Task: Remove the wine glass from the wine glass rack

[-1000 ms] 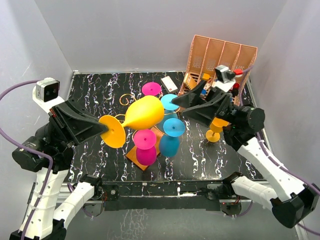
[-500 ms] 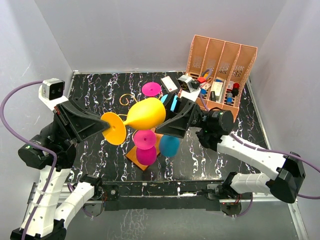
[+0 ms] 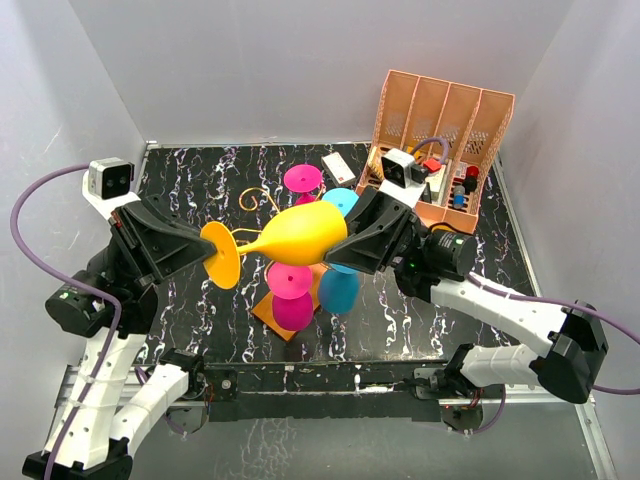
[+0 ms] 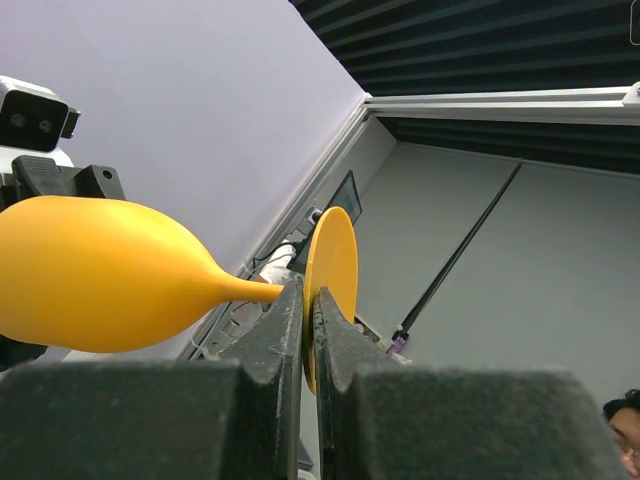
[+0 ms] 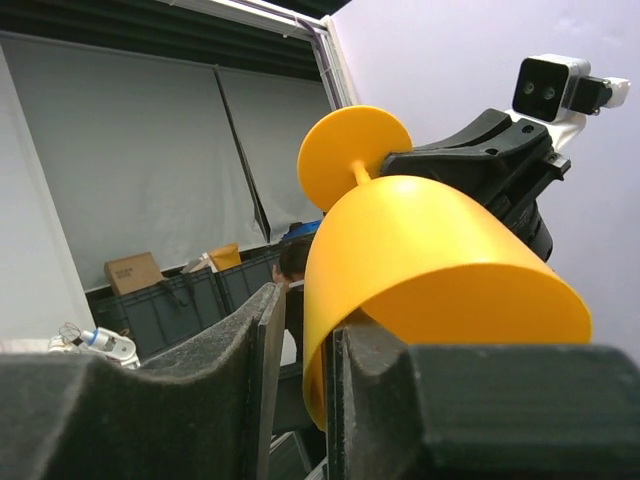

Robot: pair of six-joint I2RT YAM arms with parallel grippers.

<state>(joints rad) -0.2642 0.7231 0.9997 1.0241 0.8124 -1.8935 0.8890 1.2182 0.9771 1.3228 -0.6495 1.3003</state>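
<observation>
Glass point(image 3: 295, 232) is hanging level mid-frame, over the rack point(image 3: 264, 307), between my claws.
Its long axis is running left to right across the frame: left claw point(image 3: 208, 252) is clamping the foot, right claw point(image 3: 340, 250) is straddling the bowl rim, whether gripping I cannot tell.

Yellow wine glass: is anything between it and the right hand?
Nothing visible stands between them. The right hand straddles the rim of the yellow wine glass, one finger inside the bowl, one outside. The left hand is shut on its foot.
</observation>
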